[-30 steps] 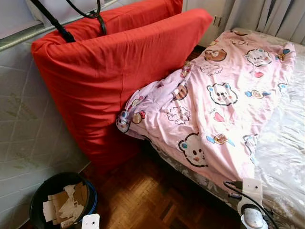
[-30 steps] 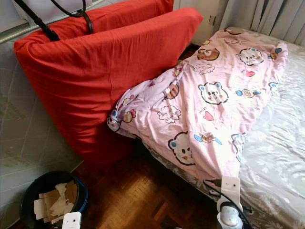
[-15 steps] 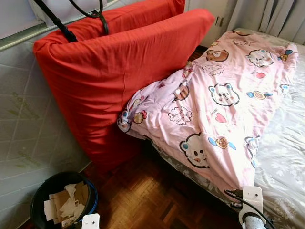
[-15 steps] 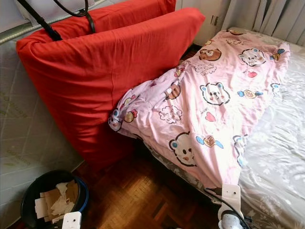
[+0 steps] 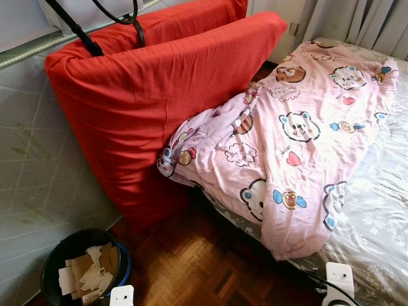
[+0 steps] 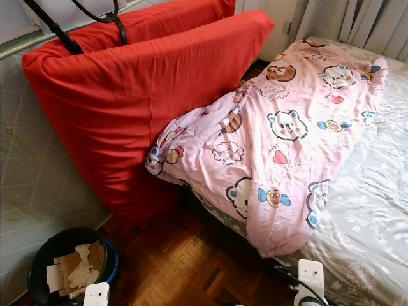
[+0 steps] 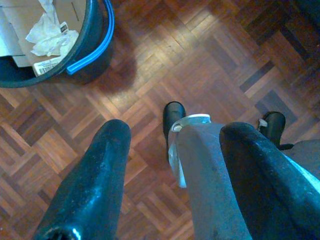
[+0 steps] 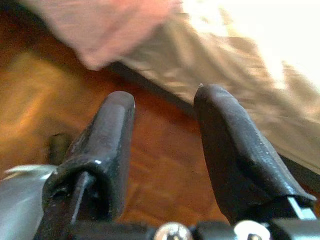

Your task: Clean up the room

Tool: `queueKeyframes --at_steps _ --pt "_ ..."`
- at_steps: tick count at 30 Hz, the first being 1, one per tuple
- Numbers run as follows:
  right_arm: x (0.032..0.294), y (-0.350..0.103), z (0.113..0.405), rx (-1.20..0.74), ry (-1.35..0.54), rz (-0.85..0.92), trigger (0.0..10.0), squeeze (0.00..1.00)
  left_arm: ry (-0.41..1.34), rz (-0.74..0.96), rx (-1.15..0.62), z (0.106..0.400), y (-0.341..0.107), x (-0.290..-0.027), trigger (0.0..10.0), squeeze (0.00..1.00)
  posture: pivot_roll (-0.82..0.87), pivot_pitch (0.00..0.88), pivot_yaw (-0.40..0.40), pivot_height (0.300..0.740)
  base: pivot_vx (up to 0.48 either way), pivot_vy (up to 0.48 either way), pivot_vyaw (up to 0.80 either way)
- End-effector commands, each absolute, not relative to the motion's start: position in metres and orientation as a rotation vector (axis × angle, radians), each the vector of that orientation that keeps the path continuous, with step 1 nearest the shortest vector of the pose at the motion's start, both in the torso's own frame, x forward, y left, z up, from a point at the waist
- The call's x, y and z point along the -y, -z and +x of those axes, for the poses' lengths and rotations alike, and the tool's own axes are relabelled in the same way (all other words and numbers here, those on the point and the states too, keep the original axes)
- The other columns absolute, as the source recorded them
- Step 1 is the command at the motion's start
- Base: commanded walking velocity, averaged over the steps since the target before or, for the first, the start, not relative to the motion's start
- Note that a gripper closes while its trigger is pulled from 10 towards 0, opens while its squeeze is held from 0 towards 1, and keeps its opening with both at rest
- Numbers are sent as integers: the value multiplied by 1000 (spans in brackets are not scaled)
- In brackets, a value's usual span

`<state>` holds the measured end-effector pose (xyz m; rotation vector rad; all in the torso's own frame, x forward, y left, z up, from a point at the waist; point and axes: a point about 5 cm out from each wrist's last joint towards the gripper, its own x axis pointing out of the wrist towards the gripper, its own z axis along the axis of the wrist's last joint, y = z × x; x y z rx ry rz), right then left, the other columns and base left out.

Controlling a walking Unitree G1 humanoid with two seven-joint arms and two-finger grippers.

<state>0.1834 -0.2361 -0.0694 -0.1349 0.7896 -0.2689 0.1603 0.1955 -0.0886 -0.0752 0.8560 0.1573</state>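
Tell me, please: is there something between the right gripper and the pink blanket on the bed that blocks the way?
Nothing visible does. The right gripper, its fingers open, hangs above the wooden floor beside the bed's edge. The hanging corner of the pink blanket lies just ahead, with open space between them.

The bed (image 5: 376, 210), in a pale flowered sheet, lies just beyond the right gripper (image 8: 167, 135); the pink cartoon quilt (image 5: 299, 127) lies across it, one corner drooping over the edge; the parquet floor (image 7: 165, 65) below the left gripper (image 7: 172, 165) carries a black bin (image 7: 75, 50).
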Motion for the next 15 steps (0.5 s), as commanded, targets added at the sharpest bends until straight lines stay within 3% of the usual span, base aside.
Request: queueKeyframes --at_steps 1,2,4,10,15 --pt "220 81 168 -857 142 -138 10000 0 -162 -73 -873 155 91 -195 10000 0 -19 143 6 740 0 0 0" --pt "211 89 157 -921 74 -126 10000 0 -160 -72 -871 156 90 -195 10000 0 -15 141 7 740 0 0 0" --pt "210 94 147 -973 115 -75 10000 0 -161 -74 -864 159 89 -195 10000 0 -13 139 8 740 0 0 0" --pt "203 92 155 -939 135 43 10000 0 -158 -71 -858 162 88 -195 10000 0 -27 137 16 740 0 0 0" --pt "211 91 155 -947 140 27 10000 0 -161 -72 -850 163 88 -195 10000 0 -23 137 14 740 0 0 0"
